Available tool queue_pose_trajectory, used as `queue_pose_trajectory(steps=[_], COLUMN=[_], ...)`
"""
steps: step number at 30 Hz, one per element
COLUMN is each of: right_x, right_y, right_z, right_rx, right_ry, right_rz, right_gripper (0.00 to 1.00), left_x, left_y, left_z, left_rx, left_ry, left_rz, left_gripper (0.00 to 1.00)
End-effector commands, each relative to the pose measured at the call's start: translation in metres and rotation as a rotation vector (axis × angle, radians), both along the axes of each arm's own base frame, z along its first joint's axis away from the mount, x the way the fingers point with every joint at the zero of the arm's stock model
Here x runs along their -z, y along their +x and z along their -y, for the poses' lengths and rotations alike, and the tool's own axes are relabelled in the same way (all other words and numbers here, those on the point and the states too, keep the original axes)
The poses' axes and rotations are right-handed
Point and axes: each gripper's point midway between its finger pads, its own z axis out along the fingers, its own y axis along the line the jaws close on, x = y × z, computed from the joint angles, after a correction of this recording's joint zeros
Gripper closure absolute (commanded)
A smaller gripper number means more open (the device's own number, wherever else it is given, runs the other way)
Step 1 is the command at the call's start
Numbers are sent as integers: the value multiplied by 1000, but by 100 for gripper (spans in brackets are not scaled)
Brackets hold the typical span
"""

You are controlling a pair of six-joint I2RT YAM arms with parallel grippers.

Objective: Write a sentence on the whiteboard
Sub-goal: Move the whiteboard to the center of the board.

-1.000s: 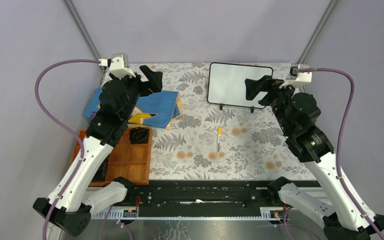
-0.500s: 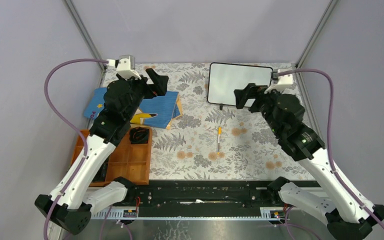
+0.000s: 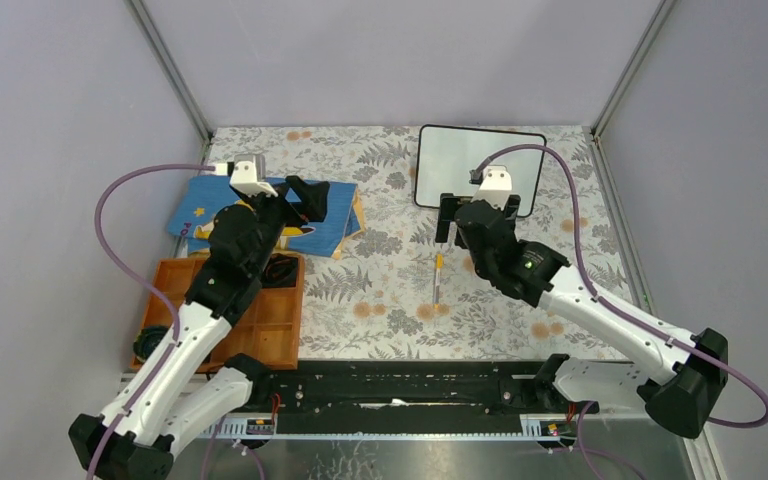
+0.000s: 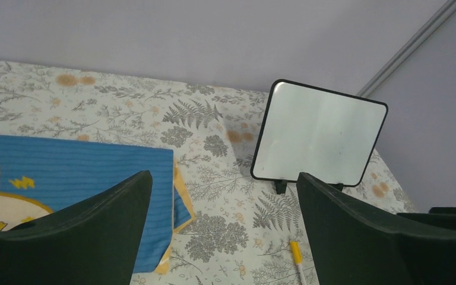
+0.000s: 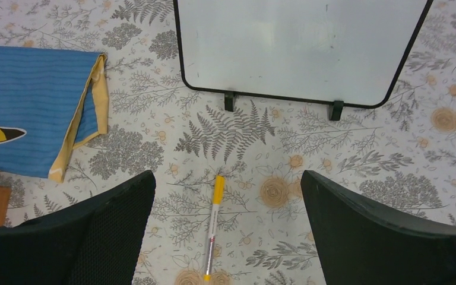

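Far side of table, right of centre: the whiteboard [image 3: 460, 165] stands upright on its two black feet on the fern-print cloth [image 3: 380, 290]. Thin black frame, rounded corners. Its face is white with a few faint specks in the right wrist view [image 5: 300, 50]. It also shows in the left wrist view [image 4: 319, 133].

In front of the board and apart from it, a slim pen [image 3: 438, 280] lies flat on the cloth, yellow end toward the board.

Right gripper [image 3: 448, 218]: jaws spread wide, nothing between them. It hangs between the board's feet and the pen. In its own camera [image 5: 227, 175] the pen [image 5: 212, 231] lies on the cloth below the gap, untouched.

Left gripper [image 3: 305, 198]: also fully released and empty, poised over the folded blue cloth [image 3: 332, 222] at far left. Its camera [image 4: 224, 178] looks across the blue cloth's striped surface [image 4: 71, 178] toward the board.

Near left: orange compartment tray [image 3: 270, 325], a black item [image 3: 278, 268] in a far cell.
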Motion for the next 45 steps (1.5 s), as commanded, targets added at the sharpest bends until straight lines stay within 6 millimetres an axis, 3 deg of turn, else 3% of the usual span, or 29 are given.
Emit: queue_pose_trajectory(steps=[1, 8, 12, 17, 21, 24, 28, 30, 34, 38, 45], right_x=[-5, 47, 77, 108, 123, 121, 123, 116, 114, 126, 156], right_y=[6, 10, 3, 1, 0, 7, 28, 41, 58, 70, 96], right_z=[-9, -7, -20, -18, -17, 2, 43, 53, 68, 89, 104], right_rx=[0, 11, -75, -36, -4, 88, 213, 248, 287, 333, 321], right_ry=[159, 213, 203, 153, 149, 140, 205, 196, 183, 168, 72], right_rz=[-3, -179, -240, -331, -370, -324, -286, -200, -61, -88, -120], right_gripper=[0, 0, 2, 2, 9, 13, 21, 29, 26, 17, 20], left_x=[-26, 1, 14, 15, 16, 18, 21, 21, 21, 20, 18], left_y=[-9, -12, -11, -13, -14, -14, -14, -15, -17, -18, -21], left_z=[7, 19, 22, 25, 25, 25, 28, 29, 32, 32, 35], left_rx=[61, 105, 104, 104, 103, 96, 98, 102, 112, 111, 121], left_ry=[-22, -46, -32, -26, -22, -20, -17, -17, -12, -17, -22], left_rz=[148, 82, 43, 34, 30, 23, 14, 13, 18, 20, 26], left_gripper=[1, 1, 1, 1, 1, 1, 1, 1, 1, 1, 1])
